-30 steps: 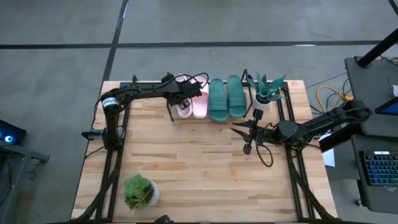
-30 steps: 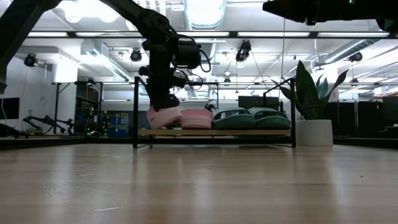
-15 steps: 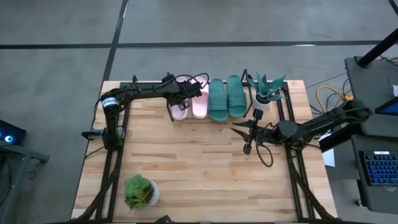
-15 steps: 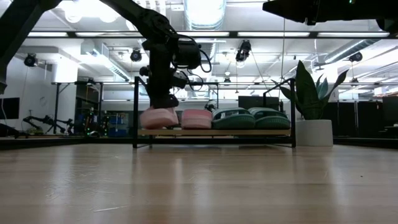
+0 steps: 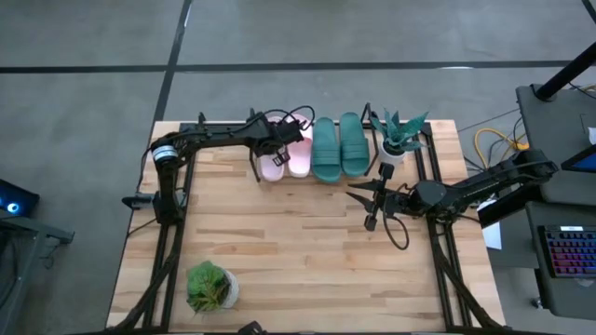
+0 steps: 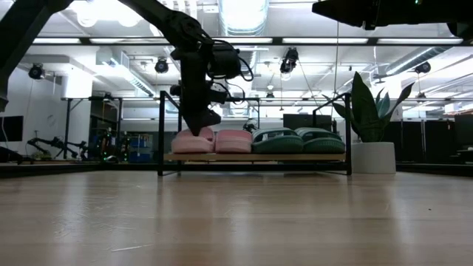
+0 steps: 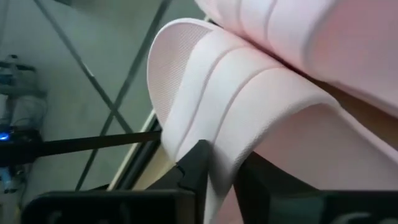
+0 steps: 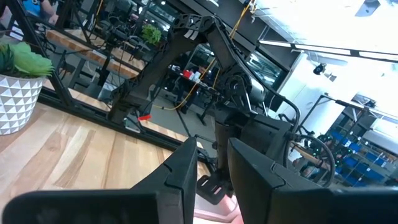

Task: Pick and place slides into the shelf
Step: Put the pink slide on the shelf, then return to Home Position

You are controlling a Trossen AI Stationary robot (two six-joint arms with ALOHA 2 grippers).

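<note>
The shelf point(image 5: 313, 177) point(image 6: 255, 157) stands at the table's far edge and carries all the slides side by side. The two teal slides point(image 5: 338, 146) point(image 6: 295, 140) lie on the right. The right pink slide point(image 5: 300, 154) point(image 6: 233, 140) lies beside them, and the left pink slide point(image 5: 272, 163) point(image 6: 191, 141) lies flat on the board at the left end. My left gripper point(image 5: 277, 146) point(image 6: 198, 127) point(image 7: 221, 165) is opening on that left pink slide. My right gripper point(image 5: 371, 203) point(image 8: 212, 165) hovers open over the table's right half, touching nothing. My left gripper is loosening around the left pink slide's wide strap point(image 7: 217, 124) at its arched edge. One finger point(image 7: 198, 163) stands on each side of the strap wall. The fingers come from above, pointing down. The slide's sole rests on the shelf's board, close against the other pink slide.
A tall potted plant point(image 5: 402, 135) point(image 6: 369, 140) stands just right of the shelf. A small leafy plant point(image 5: 209, 285) sits near the table's near left corner. Black arm-mount frames run along both table sides. Bare wood point(image 5: 298, 242) stretches between shelf and near edge.
My left gripper has moved down and slightly toward the table's right, and has begun to open, letting go of the pink slide. The slide, tilted and raised a second ago, has come down level onto the shelf board beside the other pink one.
</note>
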